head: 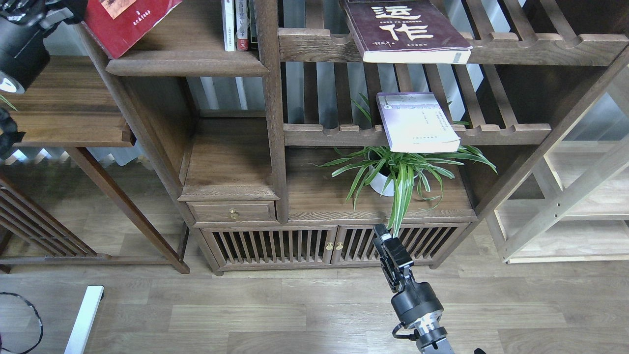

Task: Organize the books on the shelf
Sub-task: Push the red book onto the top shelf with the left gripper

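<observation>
The bright red book [123,22] is at the top left, tilted, with its lower corner over the dark-brown shelf board [186,61]; most of it is cut off by the top edge. My left gripper [54,6] holds its left side, also mostly cut off. The maroon book [403,29] with white characters lies flat on the upper slatted rack. The pale lavender book [415,120] lies flat on the lower slatted rack. My right gripper [382,235] hangs low in front of the cabinet doors, empty, its dark fingers indistinct.
Slim white-spined and red-spined volumes [236,24] stand at the shelf board's right end against the post. A potted spider plant [398,172] sits under the lavender book. A brown side table [69,113] stands at left, a light pine frame [565,196] at right.
</observation>
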